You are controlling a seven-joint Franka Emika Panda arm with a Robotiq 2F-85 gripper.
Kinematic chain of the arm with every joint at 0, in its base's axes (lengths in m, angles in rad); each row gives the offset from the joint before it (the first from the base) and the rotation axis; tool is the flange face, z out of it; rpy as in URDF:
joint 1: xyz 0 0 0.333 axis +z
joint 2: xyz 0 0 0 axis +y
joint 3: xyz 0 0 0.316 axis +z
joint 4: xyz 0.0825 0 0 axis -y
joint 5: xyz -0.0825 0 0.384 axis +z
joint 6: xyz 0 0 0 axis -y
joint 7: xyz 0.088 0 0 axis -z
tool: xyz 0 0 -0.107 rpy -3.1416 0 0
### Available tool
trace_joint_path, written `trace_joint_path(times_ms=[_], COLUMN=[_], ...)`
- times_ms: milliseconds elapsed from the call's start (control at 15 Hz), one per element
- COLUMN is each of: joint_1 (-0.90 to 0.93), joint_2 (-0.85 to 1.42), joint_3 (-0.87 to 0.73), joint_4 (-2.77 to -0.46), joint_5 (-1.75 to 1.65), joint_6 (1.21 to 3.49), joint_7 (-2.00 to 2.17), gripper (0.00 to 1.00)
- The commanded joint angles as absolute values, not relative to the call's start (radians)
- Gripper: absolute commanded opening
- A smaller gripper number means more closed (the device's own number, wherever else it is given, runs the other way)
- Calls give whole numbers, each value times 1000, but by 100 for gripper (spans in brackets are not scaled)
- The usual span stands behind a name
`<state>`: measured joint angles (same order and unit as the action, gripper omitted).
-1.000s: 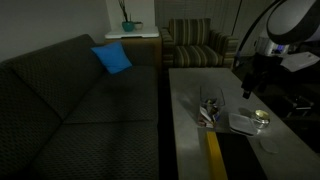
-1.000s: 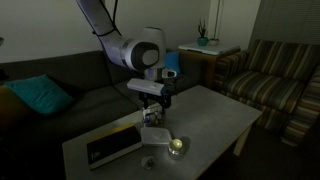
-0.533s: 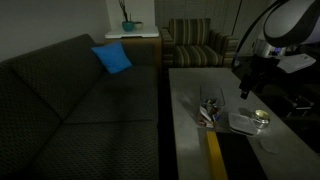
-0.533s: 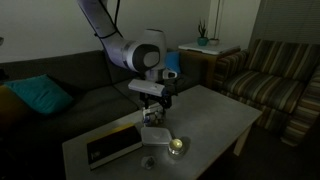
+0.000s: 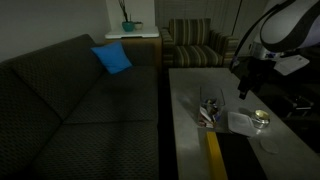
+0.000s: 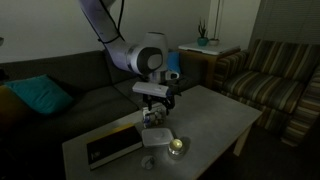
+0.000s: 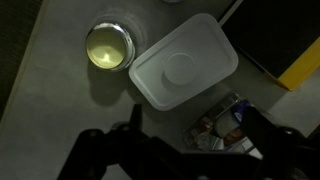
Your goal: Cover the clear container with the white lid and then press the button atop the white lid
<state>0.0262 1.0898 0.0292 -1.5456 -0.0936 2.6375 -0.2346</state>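
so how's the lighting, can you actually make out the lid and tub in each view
Wrist view: dim, the white lid brightest and clear-edged, the clear container half in shadow, the pincer a dark out-of-focus silhouette. Both exterior views: very dark and coarse, lid and container only pale patches.

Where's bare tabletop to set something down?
Bare: the table end toward the striped armchair. Crowded: white lid, silver-rimmed dish, clear container and the black-and-yellow flat object bunch at the other end.
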Motion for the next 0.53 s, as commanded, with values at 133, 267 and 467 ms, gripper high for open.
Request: trace_joint_path(times_ms=[133,267,467], joint_1=[-21,-41,-52], joint_2=[1300,1369,1458], joint_3=[45,64,83], joint_4=[-1250,-1159,-1057], joint_5=[-135,-129,-128], joint_6=[2519,2478,2442], joint_7=[-344,-399,-467], gripper=[100,100,100])
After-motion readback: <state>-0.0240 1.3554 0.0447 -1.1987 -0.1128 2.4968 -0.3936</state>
